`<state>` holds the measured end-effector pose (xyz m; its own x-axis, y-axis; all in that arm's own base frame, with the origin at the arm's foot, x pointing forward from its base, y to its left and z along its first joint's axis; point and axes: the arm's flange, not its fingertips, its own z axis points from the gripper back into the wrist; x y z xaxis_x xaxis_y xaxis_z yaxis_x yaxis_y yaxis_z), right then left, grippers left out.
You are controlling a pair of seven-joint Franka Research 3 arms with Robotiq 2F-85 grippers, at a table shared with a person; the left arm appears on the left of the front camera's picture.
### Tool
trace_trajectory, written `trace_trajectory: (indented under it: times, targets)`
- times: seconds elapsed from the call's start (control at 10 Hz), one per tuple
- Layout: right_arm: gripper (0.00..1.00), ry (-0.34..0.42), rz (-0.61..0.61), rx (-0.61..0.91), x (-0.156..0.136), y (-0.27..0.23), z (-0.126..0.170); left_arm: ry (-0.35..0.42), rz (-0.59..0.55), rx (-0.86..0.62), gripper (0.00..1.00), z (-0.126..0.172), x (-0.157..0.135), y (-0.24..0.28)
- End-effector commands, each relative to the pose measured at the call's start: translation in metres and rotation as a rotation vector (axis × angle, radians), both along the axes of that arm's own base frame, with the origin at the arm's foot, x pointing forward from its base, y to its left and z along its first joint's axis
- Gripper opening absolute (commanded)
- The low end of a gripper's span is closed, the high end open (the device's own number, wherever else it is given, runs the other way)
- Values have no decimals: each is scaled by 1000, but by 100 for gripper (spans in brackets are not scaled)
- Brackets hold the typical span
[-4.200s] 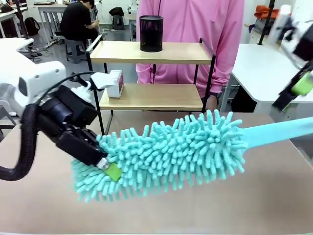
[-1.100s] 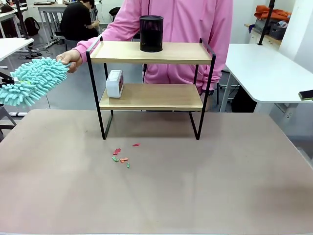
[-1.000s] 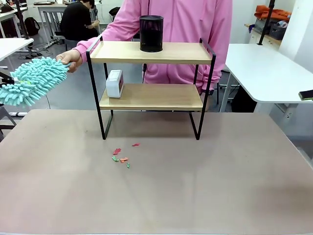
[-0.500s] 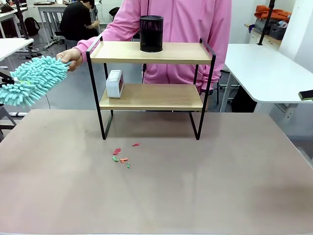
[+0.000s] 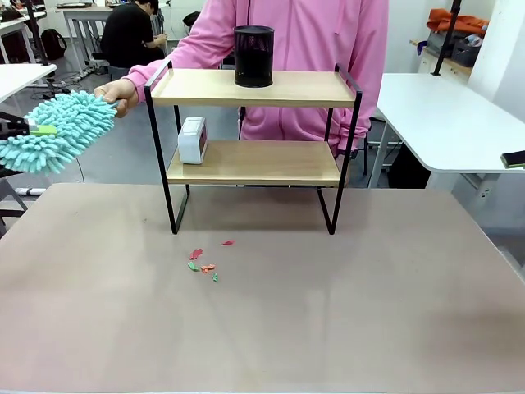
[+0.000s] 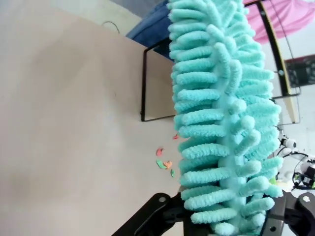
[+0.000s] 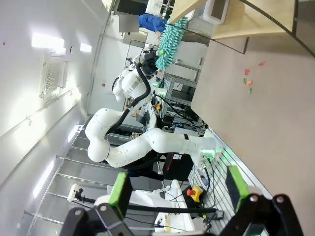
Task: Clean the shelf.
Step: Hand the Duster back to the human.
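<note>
Right, the large tan counter spreads across the front view, and at its far edge stands the small two-tier shelf with light wooden boards and a thin black metal frame, legs planted on the counter. Behind it is a person in a pink top, one hand out at the end of the fluffy turquoise microfibre duster, off the shelf's left side, above the floor beside the counter. The left pincer is open around the duster head near its outer end, black fingers either side of the fibres; the green pad peeks out in the front view. Up on the top board sits a black cylindrical mesh cup, and on the lower board's left end a small white boxy device. The right pincer is spread wide, green pads well apart, holding nothing. Smallest of all: a scatter of red, green and orange scraps on the counter just in front of the shelf.
</note>
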<state>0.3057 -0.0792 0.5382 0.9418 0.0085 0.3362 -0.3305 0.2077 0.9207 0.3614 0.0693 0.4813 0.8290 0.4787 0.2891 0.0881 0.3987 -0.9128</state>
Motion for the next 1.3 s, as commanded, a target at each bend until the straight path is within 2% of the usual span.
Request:
trace_trajectory:
  times: [0.0, 0.1, 0.3, 0.6, 0.7, 0.9, 1.0, 1.1, 1.2]
  targets:
    - [100, -6, 15, -15, -1, -3, 2, -51, -31, -27, 100, 11, -13, -10]
    - [100, -6, 15, -15, -1, -3, 2, -74, -47, -59, 100, 17, -27, -10]
    - [100, -6, 15, -15, -1, -3, 2, -96, -148, -97, 100, 23, -62, -21]
    - [100, -6, 15, -15, -1, -3, 2, -34, -368, -72, 100, 10, -94, -54]
    - [100, -6, 15, -15, -1, -3, 2, 9, -468, -83, 100, 4, -101, -65]
    - [100, -6, 15, -15, -1, -3, 2, 99, -549, -48, 100, -20, -99, -90]
    - [100, -6, 15, -15, -1, -3, 2, 132, -549, -84, 100, -33, -95, -99]
    - [100, -6, 15, -15, -1, -3, 2, 111, -483, -124, 100, -41, -86, -100]
    - [100, -6, 15, -15, -1, -3, 2, 131, -506, -160, 100, -48, -78, -96]
